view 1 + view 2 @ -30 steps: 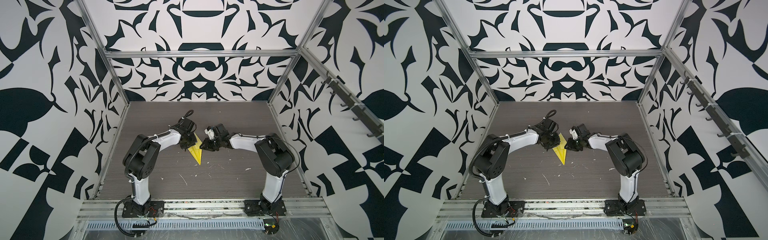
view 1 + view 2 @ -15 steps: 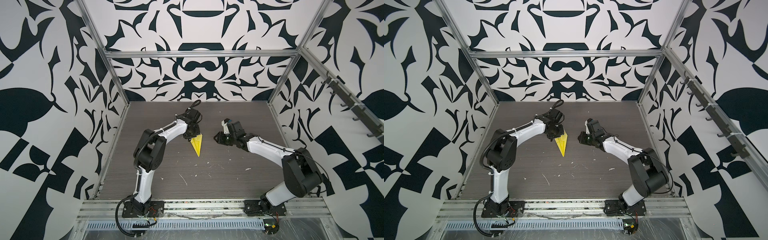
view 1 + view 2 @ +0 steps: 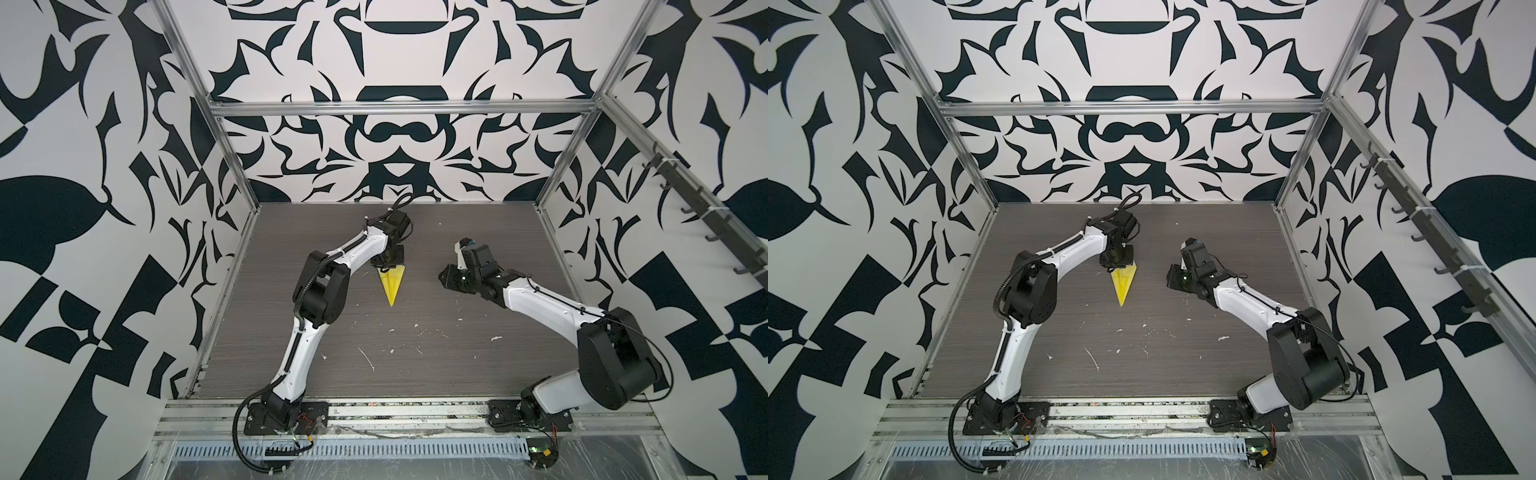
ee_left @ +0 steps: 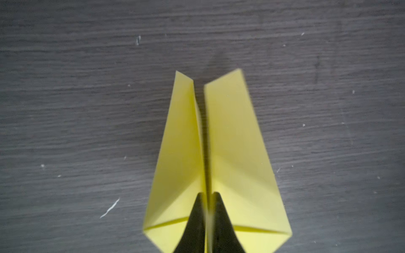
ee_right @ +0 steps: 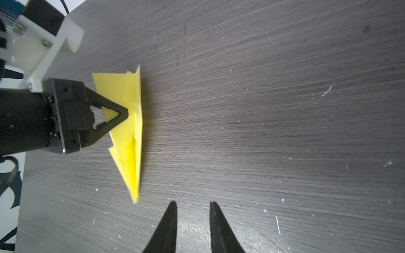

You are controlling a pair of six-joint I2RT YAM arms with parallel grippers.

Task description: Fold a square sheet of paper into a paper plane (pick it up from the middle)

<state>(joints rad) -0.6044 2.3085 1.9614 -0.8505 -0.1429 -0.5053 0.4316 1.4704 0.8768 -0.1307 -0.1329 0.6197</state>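
The square sheet of paper is folded into a narrow yellow paper plane (image 3: 392,284) (image 3: 1124,284), nose toward the table's front, tail toward the back wall. My left gripper (image 3: 388,264) (image 3: 1119,262) (image 4: 207,193) is shut on its raised centre fold near the tail, and the two wings (image 4: 232,142) spread to either side of my black fingers. In the right wrist view the paper plane (image 5: 129,153) hangs from the left gripper (image 5: 125,114) close over the table. My right gripper (image 3: 445,276) (image 3: 1170,276) (image 5: 192,203) stands open and empty, to the right of the plane and apart from it.
The dark wood-grain table (image 3: 415,353) carries small white flecks (image 3: 368,359) toward the front. Patterned walls with metal frame posts (image 3: 548,199) close in the back and both sides. A rail (image 3: 374,409) with the arm bases runs along the front edge.
The left arm carried the plane toward the back of the table. The right gripper drew away to the right, off the paper. Over the last half second both arms kept moving so, and the plane turned straighter.
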